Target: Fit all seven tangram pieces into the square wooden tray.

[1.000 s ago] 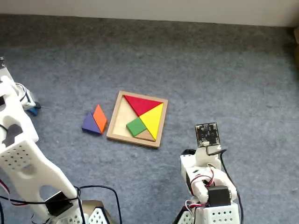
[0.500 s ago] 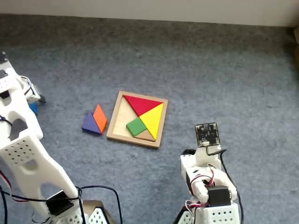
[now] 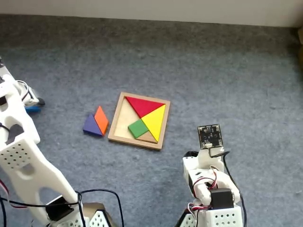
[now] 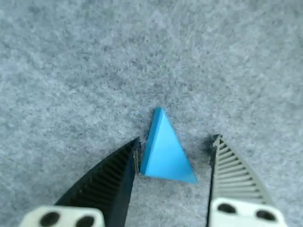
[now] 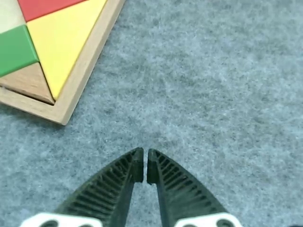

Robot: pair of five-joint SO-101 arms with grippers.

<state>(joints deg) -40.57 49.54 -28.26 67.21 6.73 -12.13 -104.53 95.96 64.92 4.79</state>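
The square wooden tray [image 3: 113, 134] lies mid-table with a red triangle [image 3: 143, 105], a yellow triangle [image 3: 156, 121], a green square [image 3: 137, 128] and a brown triangle [image 3: 149, 137] in it. Just left of the tray a purple triangle [image 3: 91, 125] and an orange parallelogram [image 3: 101, 119] lie on the carpet. At the far left a light blue triangle [image 4: 164, 151] lies flat between the fingers of my open left gripper [image 4: 176, 141]. My right gripper [image 5: 144, 158] is shut on nothing, over bare carpet off the tray's corner [image 5: 66, 112].
Grey carpet covers the whole table. The left arm [image 3: 19, 156] runs up the left edge, and the right arm [image 3: 210, 184] stands folded at the front right. A pale wall strip [image 3: 151, 9] bounds the far side.
The left arm shifted slightly away and back near the blue triangle at the left edge. The right arm and the pieces around the tray stayed put.
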